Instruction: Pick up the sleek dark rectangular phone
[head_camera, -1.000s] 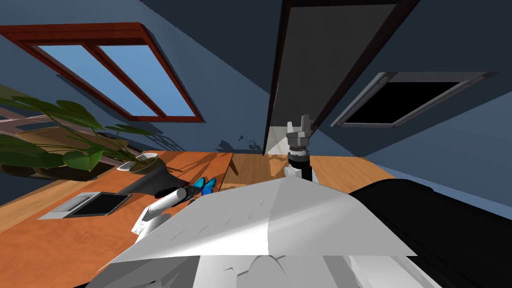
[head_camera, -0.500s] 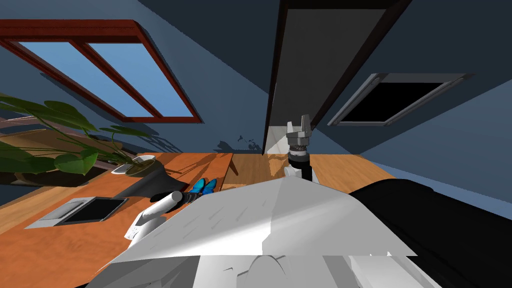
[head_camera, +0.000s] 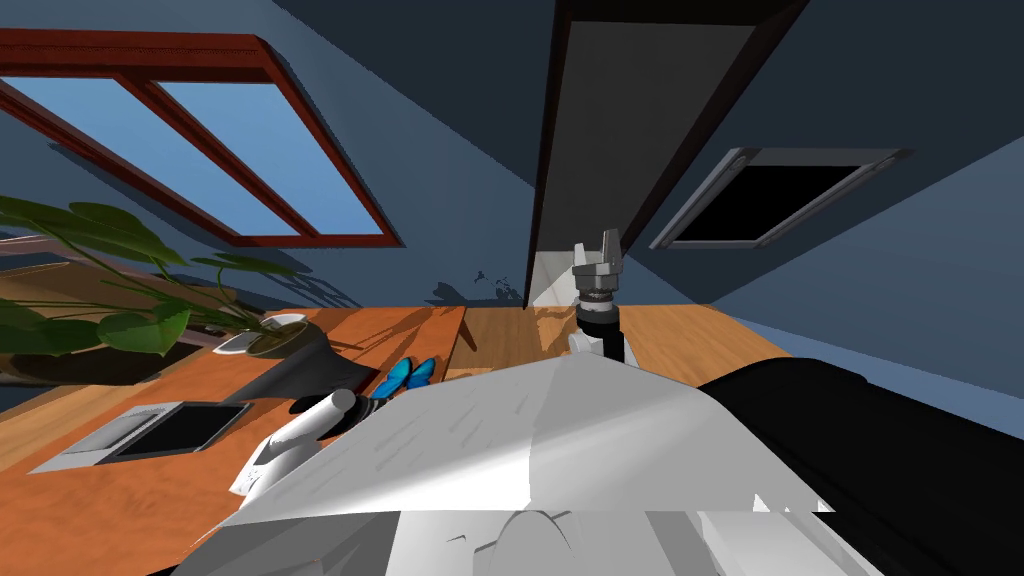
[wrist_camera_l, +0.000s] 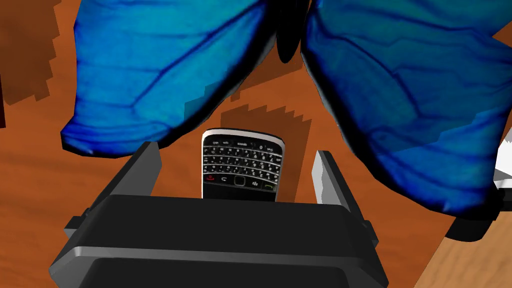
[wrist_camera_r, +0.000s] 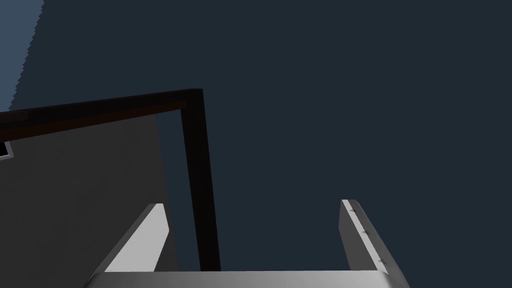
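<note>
Your left arm (head_camera: 300, 435) reaches low over the orange wooden worktop (head_camera: 120, 500), its white forearm angled towards a blue butterfly-shaped thing (head_camera: 405, 374). Your right arm is raised in front of the chest with its wrist pointing up, clear of the worktop.

The left end effector (wrist_camera_l: 236, 152) is spread wide and grips nothing. Its two fingers (wrist_camera_l: 146, 167) stand on either side of the phone (wrist_camera_l: 242, 170), with a strip of bare wood showing between each blade and the phone's edges. The phone lies flat on the worktop with its keypad facing up. The end nearer the hand is hidden behind the dark body of the end effector. The far end points at the gap between the butterfly's wings, and it sits just short of them.

The right end effector (head_camera: 598, 250) is also spread apart and empty.

You can count one phone, one blue butterfly with two wings, one leafy plant (head_camera: 90, 290) at the far left of the worktop, and one flat dark panel in a grey frame (head_camera: 165, 430) lying near it.
</note>
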